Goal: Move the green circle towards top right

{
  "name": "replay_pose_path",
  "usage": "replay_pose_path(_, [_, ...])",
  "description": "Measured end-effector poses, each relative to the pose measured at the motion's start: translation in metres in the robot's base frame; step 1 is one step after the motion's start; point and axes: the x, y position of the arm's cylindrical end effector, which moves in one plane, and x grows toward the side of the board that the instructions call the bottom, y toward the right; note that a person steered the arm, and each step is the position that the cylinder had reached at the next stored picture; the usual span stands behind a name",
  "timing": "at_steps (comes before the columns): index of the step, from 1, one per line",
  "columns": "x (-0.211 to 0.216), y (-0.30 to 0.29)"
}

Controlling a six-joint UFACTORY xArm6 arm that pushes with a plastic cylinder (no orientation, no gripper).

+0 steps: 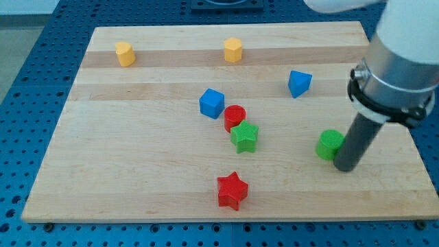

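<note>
The green circle [329, 144] stands on the wooden board [137, 151] at the view's right, a little below the middle. My tip [345, 167] rests on the board just to the right of and slightly below the green circle, touching or nearly touching it. The dark rod rises from there toward the view's top right, into the arm's white and grey body.
A blue triangular block [299, 83] lies above and left of the green circle. A blue cube [212, 103], red circle [234, 117] and green star [244, 136] cluster at the centre. A red star [232, 190] lies near the bottom. Two yellow blocks [124, 53] [233, 50] stand along the top.
</note>
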Motion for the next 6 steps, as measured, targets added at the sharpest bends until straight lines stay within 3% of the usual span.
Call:
replay_pose_path(2, [-0.067,0.0])
replay_pose_path(3, [-0.066,0.011])
replay_pose_path(4, [-0.025,0.043])
replay_pose_path(5, [0.027,0.02])
replay_pose_path(6, [0.044,-0.004])
